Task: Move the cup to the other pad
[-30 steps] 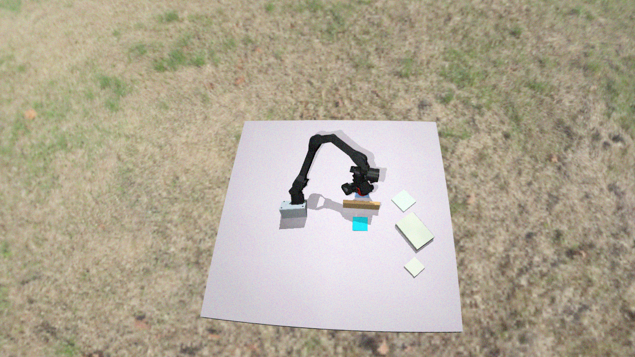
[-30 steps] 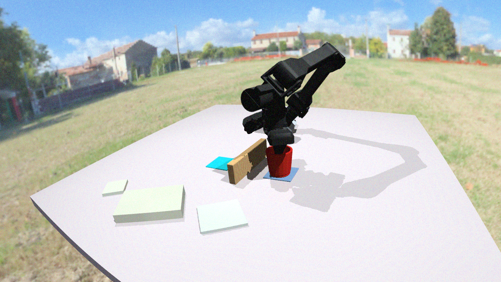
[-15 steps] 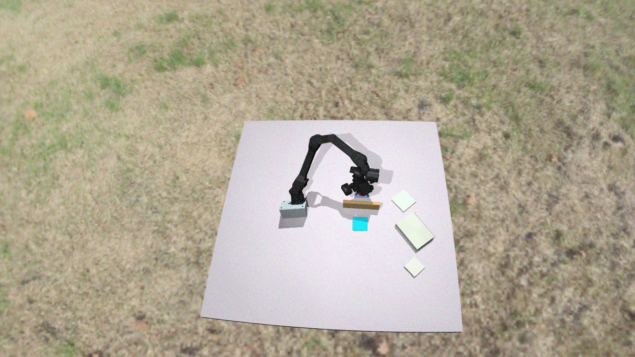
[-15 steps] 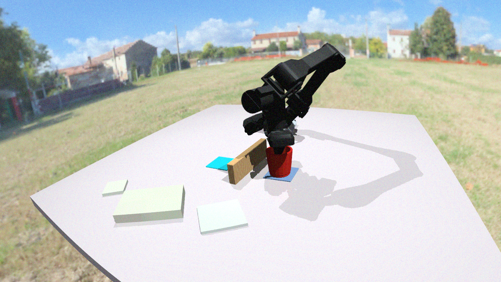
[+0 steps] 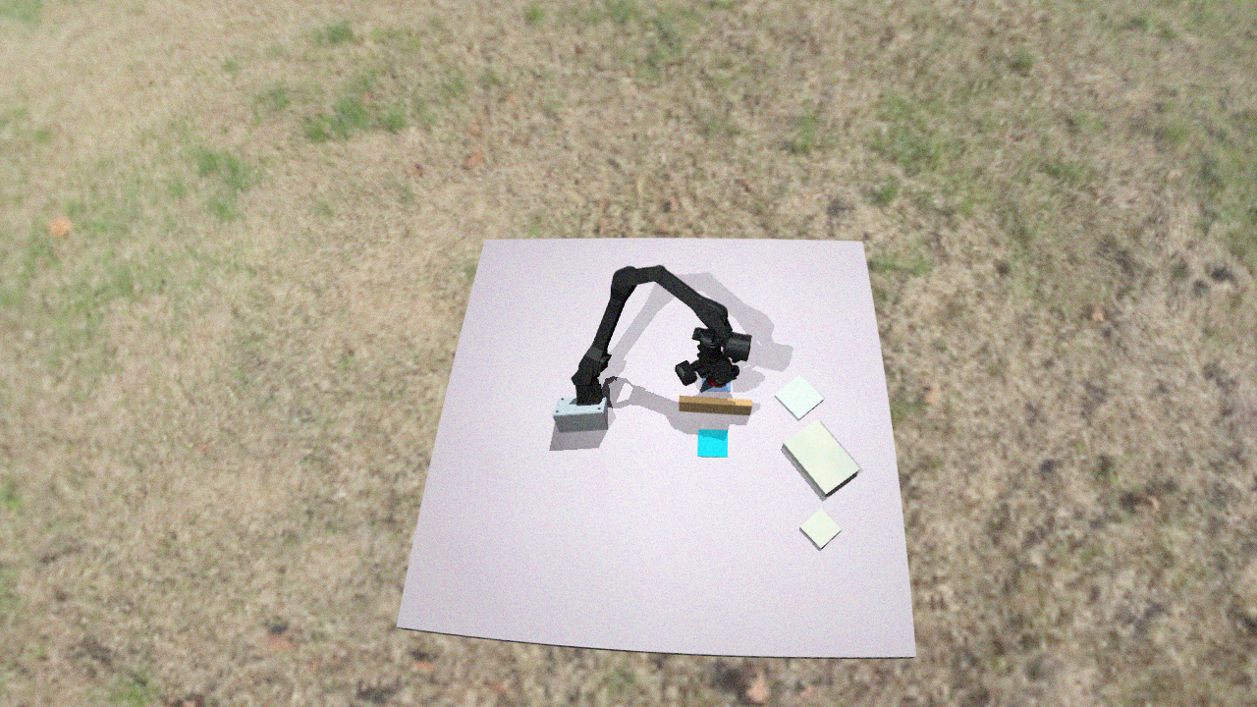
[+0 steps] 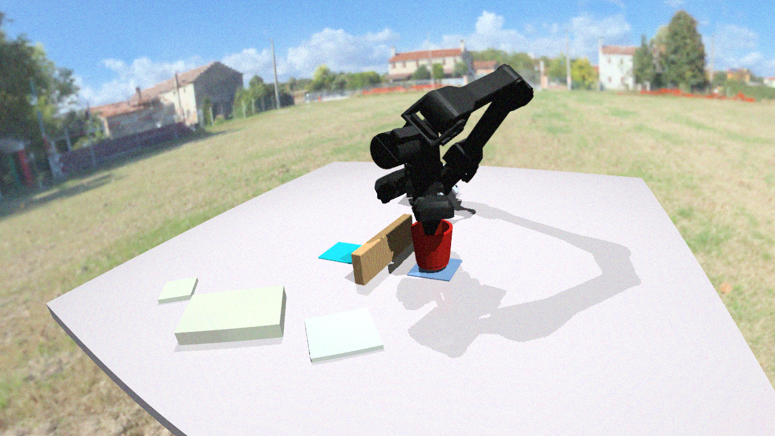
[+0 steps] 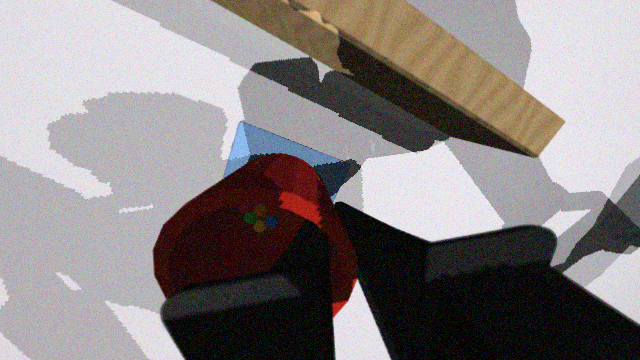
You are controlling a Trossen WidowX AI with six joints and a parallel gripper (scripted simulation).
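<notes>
A red cup is held upright just above the light blue pad. Several small coloured marbles lie on its bottom. My gripper is shut on the cup's rim, one finger inside the cup and one outside. In the overhead view the gripper hides most of the cup. The cyan pad lies on the other side of a wooden wall.
An upright wooden wall stands between the two pads, close to the cup. Three pale flat blocks lie to the right on the table. The arm's base sits to the left.
</notes>
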